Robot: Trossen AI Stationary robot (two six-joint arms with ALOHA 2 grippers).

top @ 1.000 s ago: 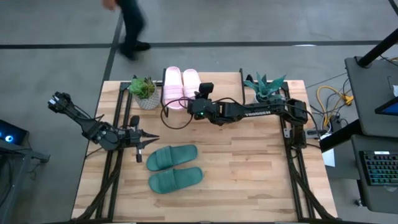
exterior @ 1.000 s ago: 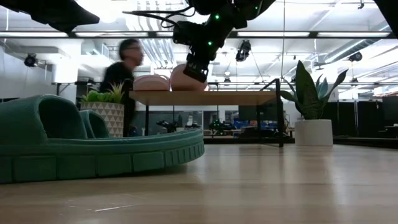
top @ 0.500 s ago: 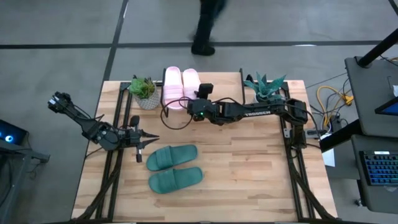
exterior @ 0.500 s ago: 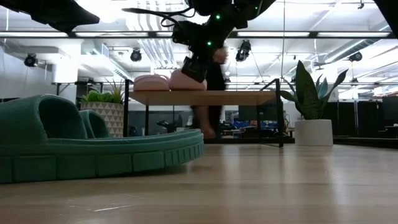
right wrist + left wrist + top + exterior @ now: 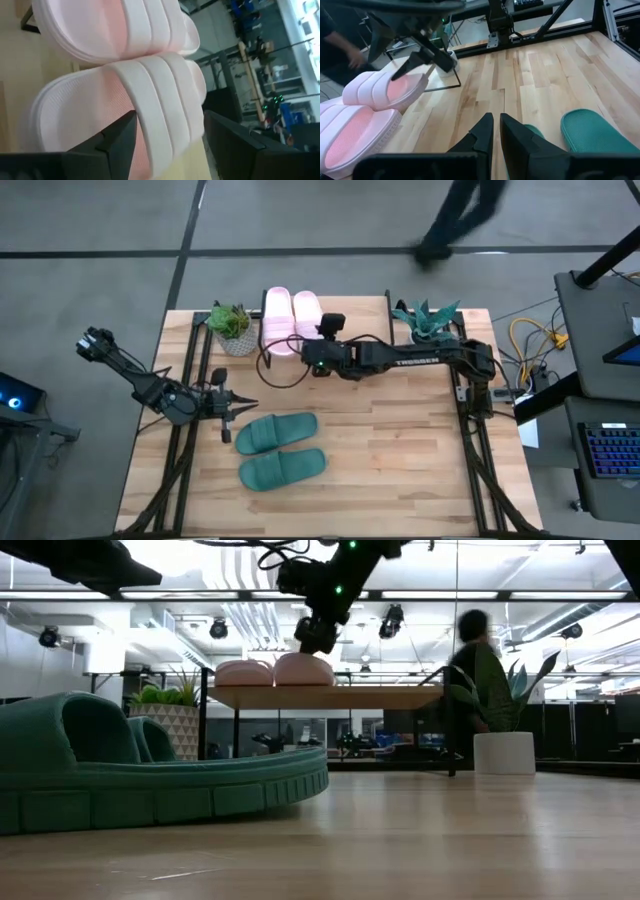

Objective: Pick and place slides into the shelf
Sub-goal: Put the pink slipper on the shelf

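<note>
Right gripper [image 5: 309,350] has just let go, jaws wide, second pink slide [image 5: 307,320] lies shelved at twelve o'clock; left gripper [image 5: 238,402] pinched shut, both green slides [image 5: 277,432] wait.

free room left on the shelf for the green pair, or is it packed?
Room remains. The pink slides fill the shelf's end beside the small potted plant, with the open right gripper just above them. The board from there toward the spiky plant is bare. The green slides lie on the table, beside the shut left gripper.
</note>
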